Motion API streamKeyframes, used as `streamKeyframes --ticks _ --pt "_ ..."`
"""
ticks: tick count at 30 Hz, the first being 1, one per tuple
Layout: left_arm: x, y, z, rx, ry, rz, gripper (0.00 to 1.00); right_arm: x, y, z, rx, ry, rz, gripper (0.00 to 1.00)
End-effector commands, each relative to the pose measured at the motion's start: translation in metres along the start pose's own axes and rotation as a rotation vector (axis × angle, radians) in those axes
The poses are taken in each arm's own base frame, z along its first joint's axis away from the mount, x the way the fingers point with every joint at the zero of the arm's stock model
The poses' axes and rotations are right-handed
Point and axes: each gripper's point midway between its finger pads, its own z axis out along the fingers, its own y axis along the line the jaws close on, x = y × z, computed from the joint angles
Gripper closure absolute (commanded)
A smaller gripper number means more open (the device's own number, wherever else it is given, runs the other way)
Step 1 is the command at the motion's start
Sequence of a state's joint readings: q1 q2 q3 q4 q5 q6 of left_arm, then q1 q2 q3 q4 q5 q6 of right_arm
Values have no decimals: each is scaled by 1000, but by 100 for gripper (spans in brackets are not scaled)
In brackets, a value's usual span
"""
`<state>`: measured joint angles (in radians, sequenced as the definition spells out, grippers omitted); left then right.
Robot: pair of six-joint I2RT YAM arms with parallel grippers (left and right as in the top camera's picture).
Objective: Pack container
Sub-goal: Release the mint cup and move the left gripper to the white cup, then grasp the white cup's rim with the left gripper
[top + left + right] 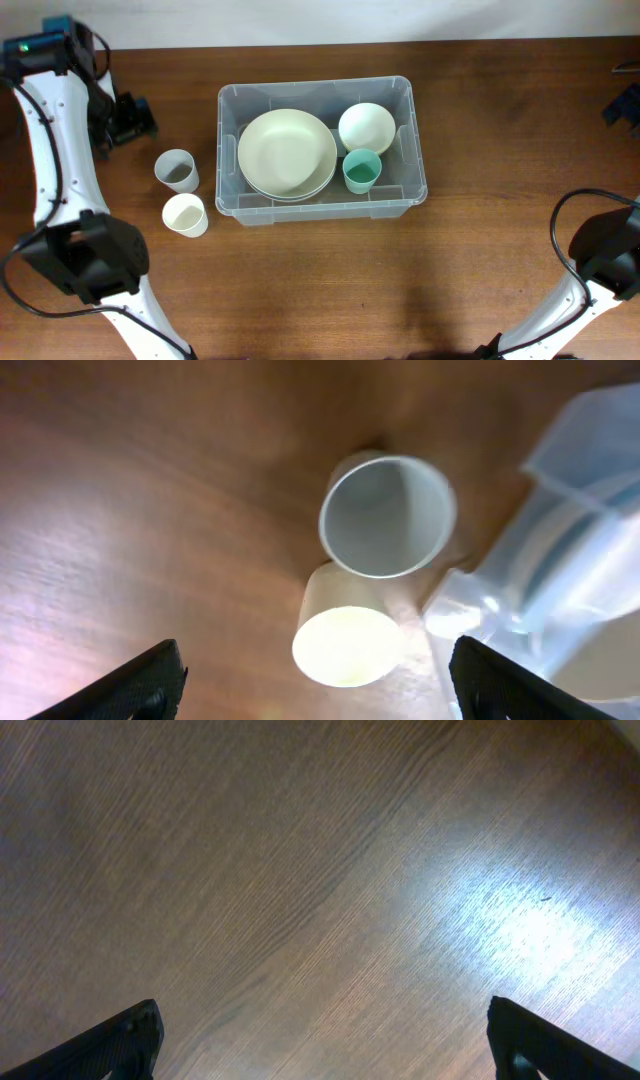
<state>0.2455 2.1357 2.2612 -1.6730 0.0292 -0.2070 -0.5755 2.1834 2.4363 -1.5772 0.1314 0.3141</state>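
While the container [314, 86] sits in the middle of the worktop [480, 290] in the overhead view, I'd say the packing is most of the way there. A stack of pale plates [287, 153] fills its left side, a white bowl [366, 127] is in the far right corner, and a teal cup [361, 170] stands just in front of that bowl. What's left, as far as I can see, is two cups outside on the left: a grey cup [176, 170] near the container's wall and a cream cup [185, 214] just in front of it, both upright. The left arm [55, 130] reaches up along the left edge, and the left tool [127, 117] hangs behind the grey cup, not touching anything. The right arm [608, 250] is folded up at the lower right, well apart from everything. In the left wrist view both cups show from above, open mouths up and looking like they touch, with a blurry corner of the container on the right. The fingers are spread wide at the bottom corners with nothing in them, so my guess is the grey cup goes next. In the right wrist view there's only bare wood, and the right tool [335, 1045] has its fingers wide apart too, holding nothing.
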Motion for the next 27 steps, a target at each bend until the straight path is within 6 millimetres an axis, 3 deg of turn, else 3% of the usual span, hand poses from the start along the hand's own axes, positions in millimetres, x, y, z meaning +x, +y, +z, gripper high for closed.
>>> streamKeyframes --ticks 1,8,17,26,27 --pt "5 8 9 14 26 -42 13 0 -5 7 19 13 10 1" --pt "4 9 37 9 47 -44 18 0 -5 7 19 13 9 1" --pt "4 9 90 6 63 -24 18 0 -5 7 19 13 9 1" --pt "6 10 116 4 61 -1 19 0 -5 7 19 13 9 1" --pt "5 10 118 5 57 -1 24 0 -5 7 19 13 9 1"
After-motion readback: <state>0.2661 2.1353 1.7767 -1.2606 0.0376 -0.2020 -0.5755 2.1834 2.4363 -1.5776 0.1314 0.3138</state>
